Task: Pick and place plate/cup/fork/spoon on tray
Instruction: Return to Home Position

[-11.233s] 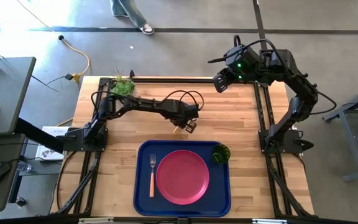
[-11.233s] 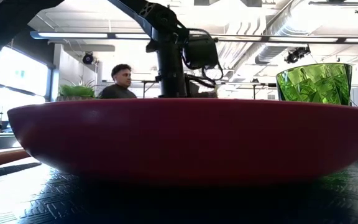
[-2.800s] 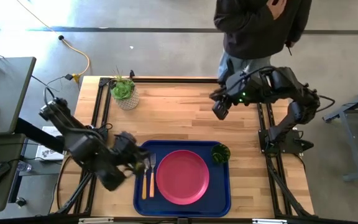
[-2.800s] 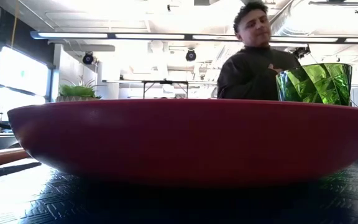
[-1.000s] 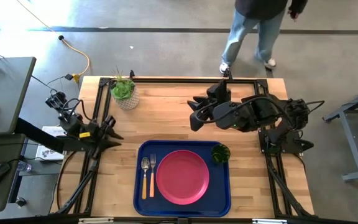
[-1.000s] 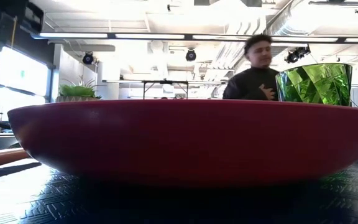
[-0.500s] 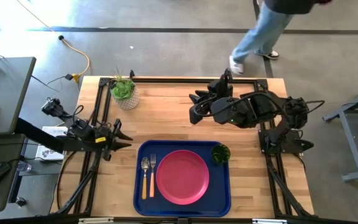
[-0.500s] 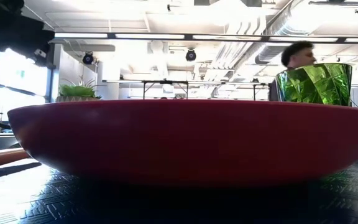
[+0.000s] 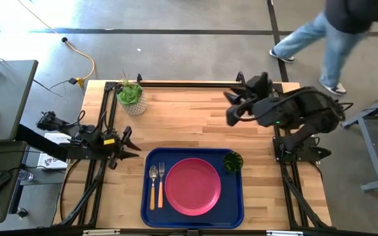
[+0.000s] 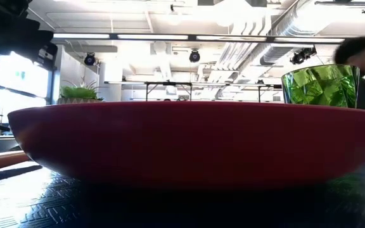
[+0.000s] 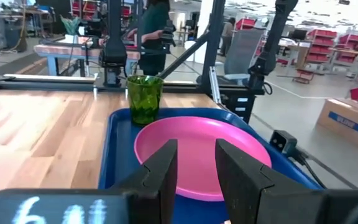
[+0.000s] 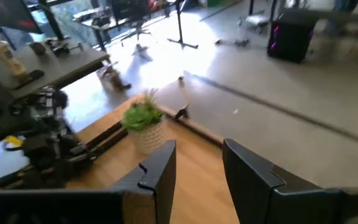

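The dark blue tray (image 9: pixel 235 206) lies at the table's near middle. On it rest the pink-red plate (image 9: pixel 193 186), the green cup (image 9: pixel 232 160) at its far right corner, and the fork (image 9: pixel 161 184) and spoon (image 9: pixel 153 185) side by side left of the plate. The plate (image 11: pixel 197 155) and cup (image 11: pixel 144 98) also show in the left wrist view, and in the low view (image 10: pixel 189 142), (image 10: pixel 320 85). My left gripper (image 9: pixel 131 147) is open and empty at the table's left edge. My right gripper (image 9: pixel 233 115) is open and empty above the table's far right.
A green succulent in a pale pot (image 9: pixel 131 97) stands at the far left corner. Black frame rails (image 9: pixel 277 124) run along the table's left, right and far edges. A person (image 9: pixel 333 29) walks on the floor beyond the far right corner.
My left gripper has stayed almost in place at the table's left edge. My right arm has pulled back toward the table's far right corner, its gripper moving right. The person beyond the table has walked off to the right.
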Tool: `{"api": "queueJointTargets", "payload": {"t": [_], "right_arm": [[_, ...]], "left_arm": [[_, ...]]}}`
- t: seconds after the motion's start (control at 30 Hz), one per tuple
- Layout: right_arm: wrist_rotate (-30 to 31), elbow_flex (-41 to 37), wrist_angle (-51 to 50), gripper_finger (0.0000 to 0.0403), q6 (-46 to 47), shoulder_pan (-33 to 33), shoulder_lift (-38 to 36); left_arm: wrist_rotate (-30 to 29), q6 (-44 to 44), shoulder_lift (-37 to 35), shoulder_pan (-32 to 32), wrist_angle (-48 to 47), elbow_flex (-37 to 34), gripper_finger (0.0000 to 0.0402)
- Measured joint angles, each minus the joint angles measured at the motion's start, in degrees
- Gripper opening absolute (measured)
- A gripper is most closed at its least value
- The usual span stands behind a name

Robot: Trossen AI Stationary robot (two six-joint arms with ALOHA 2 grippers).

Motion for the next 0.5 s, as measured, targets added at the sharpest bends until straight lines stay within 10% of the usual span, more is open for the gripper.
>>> {"api": "queueJointTargets", "payload": {"t": [0.5], "right_arm": [[-9.24,0.0,-7.75,0.0124,-6.63,-0.1,-2.83]], "left_arm": [[-4.0,4.04,0.0,1.69,0.45,0.0,0.0097]]}}
